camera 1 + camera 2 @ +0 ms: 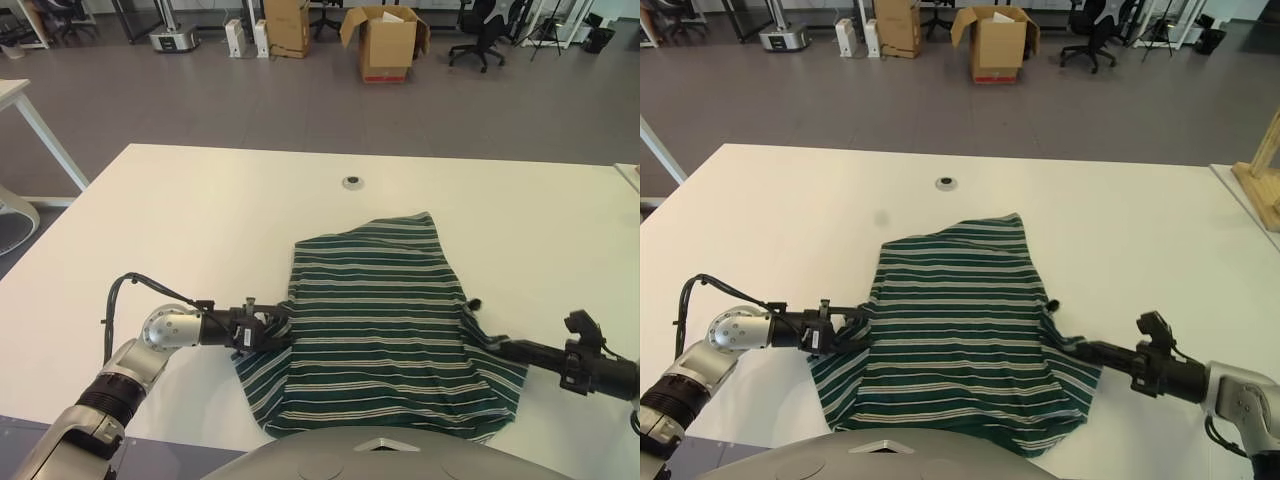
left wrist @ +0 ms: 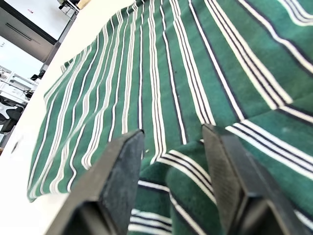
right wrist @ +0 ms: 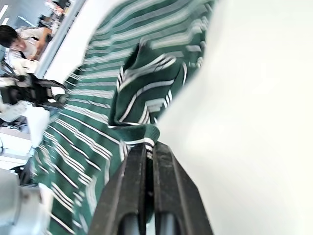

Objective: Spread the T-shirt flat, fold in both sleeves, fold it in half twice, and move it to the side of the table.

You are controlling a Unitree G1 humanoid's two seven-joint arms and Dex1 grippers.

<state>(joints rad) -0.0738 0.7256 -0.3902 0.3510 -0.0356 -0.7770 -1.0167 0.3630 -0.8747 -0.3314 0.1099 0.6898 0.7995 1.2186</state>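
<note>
A green T-shirt [image 1: 385, 330] with white stripes lies mostly flat on the white table [image 1: 180, 220], near its front edge. My left gripper [image 1: 272, 328] is at the shirt's left edge. In the left wrist view its fingers [image 2: 122, 176] stand open, with a fold of the striped cloth [image 2: 186, 98] lying between and beyond them. My right gripper [image 1: 485, 335] is at the shirt's right edge, and a flap of cloth drapes over its tip. In the right wrist view the right gripper [image 3: 148, 149] is shut on a hem of the T-shirt [image 3: 142, 88].
A round cable grommet [image 1: 351, 182] sits in the table behind the shirt. A wooden stand [image 1: 1265, 180] is at the far right edge. Cardboard boxes [image 1: 385, 42] and office chairs stand on the floor beyond. Bare tabletop lies to the left and right of the shirt.
</note>
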